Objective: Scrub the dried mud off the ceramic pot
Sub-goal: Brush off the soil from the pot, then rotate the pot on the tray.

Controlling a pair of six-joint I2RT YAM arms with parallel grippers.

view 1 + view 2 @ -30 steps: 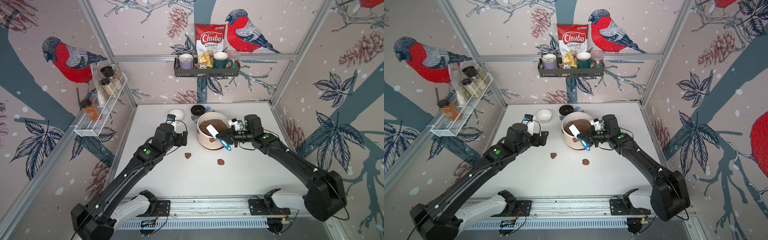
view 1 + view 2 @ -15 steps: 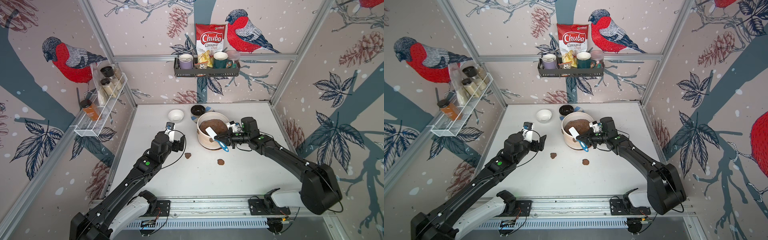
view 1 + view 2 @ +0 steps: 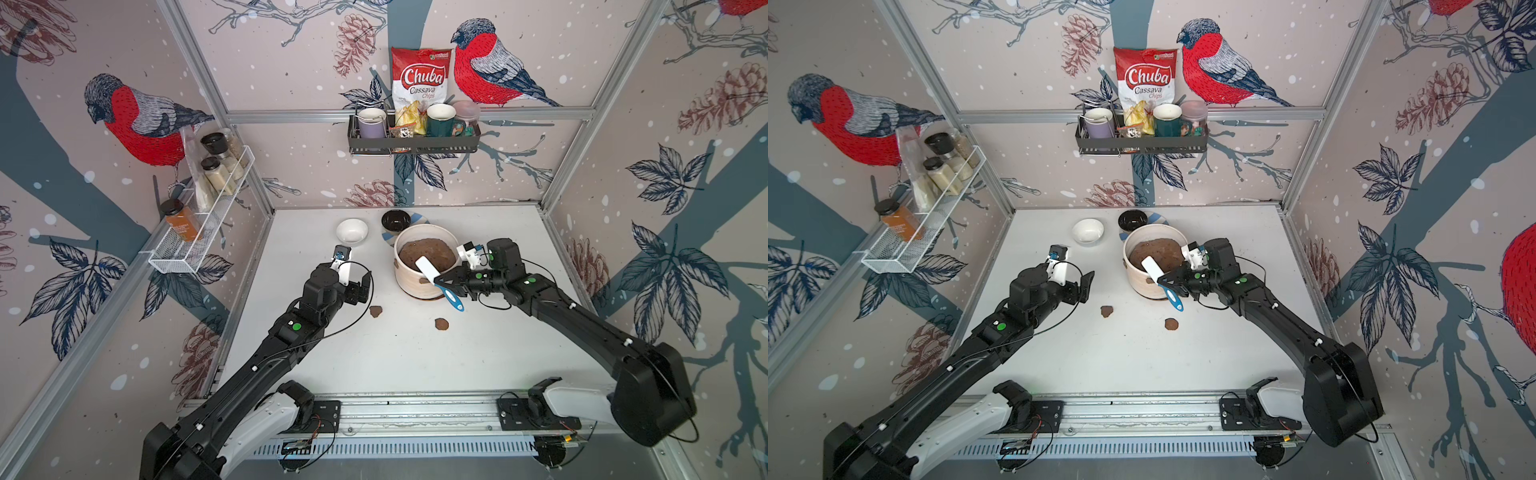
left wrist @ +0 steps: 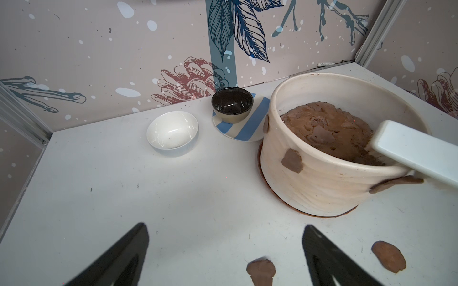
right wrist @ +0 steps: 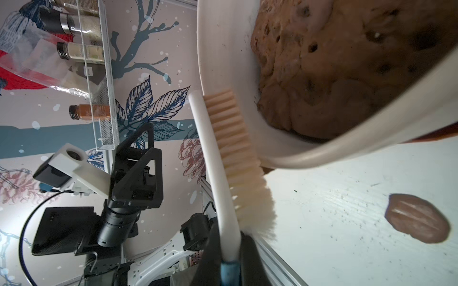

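Grippers: the right gripper (image 3: 443, 282) is clamped on the blue handle of a white scrub brush (image 3: 427, 267). The brush head lies across the near rim of the ceramic pot (image 3: 409, 278), bristles facing the pot. Patches of dried mud (image 4: 292, 161) adhere to the pot's outer wall. Two loose flakes (image 3: 376, 311) lie on the bench (image 3: 374, 365) in front of the pot. The left gripper (image 4: 226, 250) hangs to the pot's left with jaws spread and empty. Legible text: "Chuba Cassava Chips" on the bag (image 3: 420, 79) in the back-wall shelf (image 3: 411, 145).
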